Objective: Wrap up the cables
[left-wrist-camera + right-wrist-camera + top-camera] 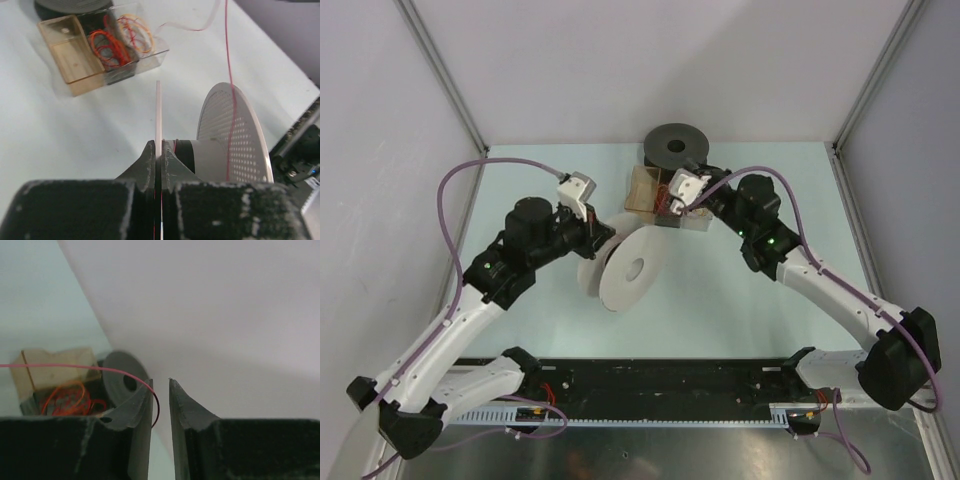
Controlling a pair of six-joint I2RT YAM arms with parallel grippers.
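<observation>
My left gripper [159, 145] is shut on the thin edge of one flange [158, 110] of a white spool [630, 268], which is held up clear of the table. The spool's other, perforated flange [240, 140] is to the right. A very thin pinkish-red cable [228, 60] runs down from above over that flange. My right gripper [160, 382] hangs over the clear box [655, 195], its jaws a narrow gap apart. The cable [75, 366] comes in from the left, crosses the left fingertip [142, 395] and curls down into the gap, not clamped.
The clear box [65, 55] holds red and orange wire coils [120, 42] in its compartments. A black spool [675, 148] lies flat at the back behind the box. Grey walls close in the table on three sides.
</observation>
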